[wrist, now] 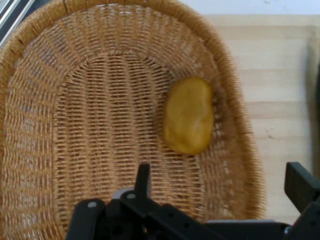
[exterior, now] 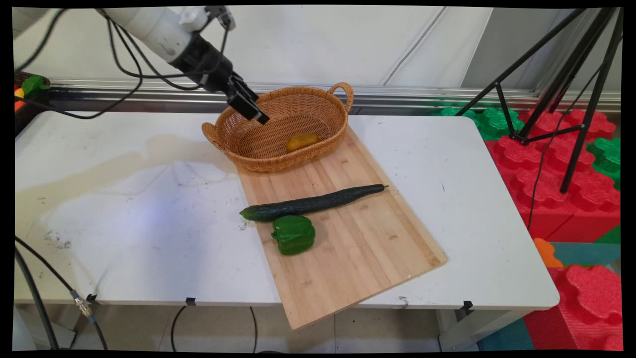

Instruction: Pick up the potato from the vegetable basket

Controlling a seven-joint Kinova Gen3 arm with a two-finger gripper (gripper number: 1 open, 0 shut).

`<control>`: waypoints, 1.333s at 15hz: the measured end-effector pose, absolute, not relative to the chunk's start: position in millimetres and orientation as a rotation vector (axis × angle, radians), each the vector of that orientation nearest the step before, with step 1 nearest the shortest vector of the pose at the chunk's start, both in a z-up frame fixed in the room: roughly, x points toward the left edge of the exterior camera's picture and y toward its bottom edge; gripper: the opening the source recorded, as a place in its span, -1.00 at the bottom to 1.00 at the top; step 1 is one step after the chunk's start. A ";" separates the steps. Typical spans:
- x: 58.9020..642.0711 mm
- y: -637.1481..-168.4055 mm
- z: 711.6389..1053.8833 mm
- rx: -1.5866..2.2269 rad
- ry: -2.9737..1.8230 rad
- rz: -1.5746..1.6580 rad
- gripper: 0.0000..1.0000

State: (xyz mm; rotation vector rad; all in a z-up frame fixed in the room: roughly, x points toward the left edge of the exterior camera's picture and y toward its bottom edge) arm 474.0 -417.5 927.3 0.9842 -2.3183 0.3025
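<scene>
- The black gripper (exterior: 251, 107) hangs over the left, far part of a wicker basket (exterior: 258, 154), its fingers pointing down and to the right into the basket's hollow.
- In the hand view the gripper (wrist: 222, 187) has its two fingers spread wide, one finger (wrist: 143, 180) near the middle of the picture's bottom and the other at the bottom right corner; nothing sits between them, so it has hold of nothing.
- A yellow potato (exterior: 301, 141), or something much like one since its skin is hard to read, lies on the basket floor toward the basket's right side, close against the inner wall.
- In the hand view the potato (wrist: 189, 115) lies beyond the fingertips and clear of them, roughly in line with the gap between the two fingers; woven floor shows between it and the nearest finger.
- The basket (wrist: 35, 125) stands on the far end of a wooden cutting board (exterior: 357, 248), which lies aslant on the white table (exterior: 124, 223) with its near corner overhanging the table's near edge.
- A long dark cucumber (exterior: 313, 202) lies across the middle of the board, its left tip reaching the board's left edge.
- A green bell pepper (exterior: 293, 234) sits just near of the cucumber, seemingly touching it, well apart from the gripper.
</scene>
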 end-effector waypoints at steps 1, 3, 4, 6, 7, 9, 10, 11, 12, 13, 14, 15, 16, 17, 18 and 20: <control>473.9 -425.0 920.4 0.984 -2.321 0.300 1.00; 474.3 -440.1 904.3 0.982 -2.329 0.281 1.00; 474.9 -445.4 897.4 0.982 -2.332 0.268 1.00; 476.2 -456.5 881.6 0.982 -2.337 0.236 1.00; 476.6 -460.8 875.1 0.984 -2.337 0.223 1.00; 476.4 -471.1 861.5 0.988 -2.330 0.196 1.00; 475.7 -476.6 855.5 0.989 -2.325 0.186 1.00; 475.3 -481.1 850.6 0.992 -2.320 0.176 1.00; 474.9 -486.0 845.2 0.995 -2.314 0.165 1.00; 474.5 -489.8 840.9 0.997 -2.309 0.153 1.00; 474.2 -494.1 835.9 0.998 -2.303 0.140 1.00; 473.7 -498.1 831.1 0.999 -2.299 0.126 1.00; 473.6 -501.1 827.1 1.000 -2.294 0.115 1.00; 473.1 -504.4 822.7 1.001 -2.289 0.101 1.00; 472.5 -507.4 818.5 1.002 -2.283 0.088 1.00; 471.5 -512.2 811.9 1.004 -2.273 0.066 1.00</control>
